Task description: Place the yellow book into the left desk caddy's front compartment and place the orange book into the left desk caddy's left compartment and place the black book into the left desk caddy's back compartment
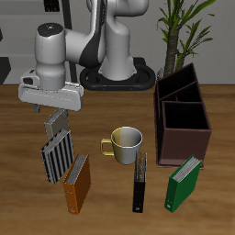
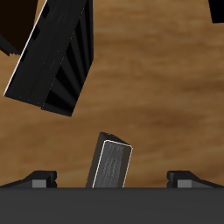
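Note:
The yellow book, small with a plain grey-beige cover, stands tilted right under my gripper. In the wrist view this book sits midway between my spread fingers, and nothing presses on it. My gripper is open. The orange book stands near the table's front edge. The slim black book stands in front of the mug. The left desk caddy, a tall dark brown box with dividers, stands apart from my gripper, beyond the mug.
A darker black-and-white striped book leans just in front of the yellow book. A pale mug stands mid-table. A green book stands in front of the caddy. A potted plant is behind the caddy.

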